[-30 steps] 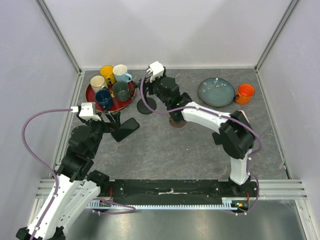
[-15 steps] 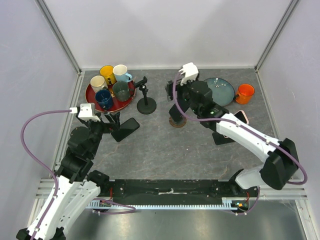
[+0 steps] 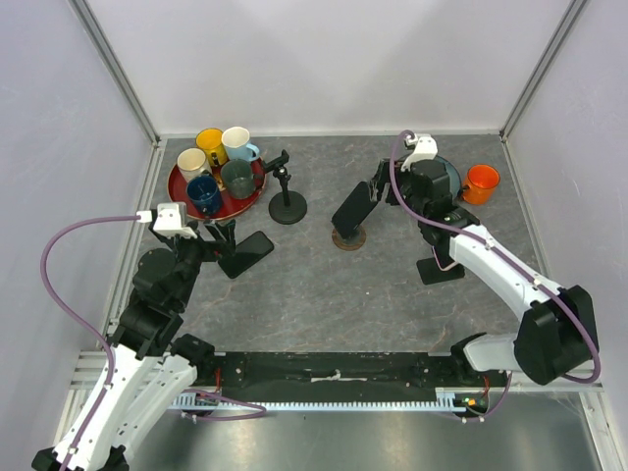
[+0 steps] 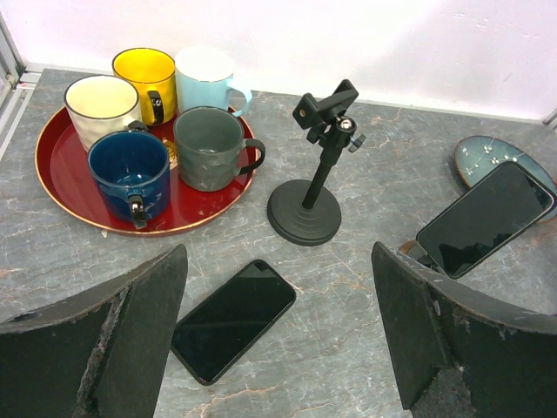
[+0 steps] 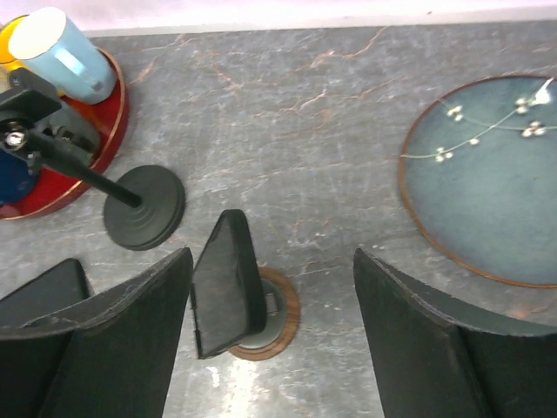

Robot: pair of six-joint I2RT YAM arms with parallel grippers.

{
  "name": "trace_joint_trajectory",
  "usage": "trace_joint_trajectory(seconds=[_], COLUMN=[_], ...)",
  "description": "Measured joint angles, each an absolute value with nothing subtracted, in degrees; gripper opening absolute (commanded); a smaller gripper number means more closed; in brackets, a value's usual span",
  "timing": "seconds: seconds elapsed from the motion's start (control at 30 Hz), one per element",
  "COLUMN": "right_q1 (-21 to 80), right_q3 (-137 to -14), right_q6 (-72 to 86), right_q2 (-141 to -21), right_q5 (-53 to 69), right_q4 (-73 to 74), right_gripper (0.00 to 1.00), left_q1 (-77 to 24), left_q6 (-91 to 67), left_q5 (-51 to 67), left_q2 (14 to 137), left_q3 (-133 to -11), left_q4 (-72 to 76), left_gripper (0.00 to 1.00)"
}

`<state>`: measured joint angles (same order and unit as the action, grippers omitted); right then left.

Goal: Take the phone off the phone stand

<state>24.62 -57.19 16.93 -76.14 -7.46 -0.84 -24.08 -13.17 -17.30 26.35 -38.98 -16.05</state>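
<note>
Right gripper is standing with its jaws spread wide and gripping nothing. I am hovering it over the phone, which is sitting propped at a slant in the round, brown-based phone stand, near the middle of the table. In my wrist view the phone is showing its broad face at a slant, nearer the finger on the left of that view and touching neither. Whether my fingers are down level with it, I cannot tell. Left gripper is likewise gaping and empty, hanging above a second phone lying flat on the table. The black clamp stand beyond it is carrying nothing.

Assessment: I am judging the phone to be a thin, rigid slab, fairly light, with a glossy face likely to slip and to crack if dropped. I am recommending a hold across its two long edges, on the upper free half, clear of the cradle. The stand looks light and may tip or come up with the phone, so I am advising a draw along the phone's own slant.
</note>
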Motion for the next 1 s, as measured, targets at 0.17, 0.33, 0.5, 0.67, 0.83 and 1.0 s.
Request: trace_joint_trajectory(seconds=[0.17,0.33,0.5,0.67,0.83,1.0], right_q1=[23.55,21.61,20.73,20.21,19.86,19.64], right_q3=[-56.36,-54.19,-52.14,-50.15,-49.52,-48.51], right_q6=[21.02,24.08,25.69,27.33,28.56,29.39], right_q2=[-77.23,-78.54,-79.61,-79.75,-80.55,-81.32], right_q5=[-2.44,2.24,6.24,9.58,11.46,12.99], right_q4=[-1.93,-3.31,-4.05,-6.24,-8.29,-10.50], right_gripper=[0.69,0.65,0.60,0.53,0.46,0.35], left_q1=[-24.08,-24.08,-24.08,-24.08,-24.05,-24.08], left_q6=[-13.17,-13.17,-13.17,-13.17,-13.17,-13.17], left_q5=[-17.32,-17.23,-16.88,-16.36,-16.34,-16.36], left_q2=[26.37,26.48,26.48,26.63,26.70,26.68], left_q3=[-38.98,-38.98,-38.98,-38.98,-38.98,-38.98], left_q4=[-16.05,-16.08,-16.08,-16.08,-16.08,-16.08], left_gripper=[0.92,0.92,0.92,0.92,0.92,0.92])
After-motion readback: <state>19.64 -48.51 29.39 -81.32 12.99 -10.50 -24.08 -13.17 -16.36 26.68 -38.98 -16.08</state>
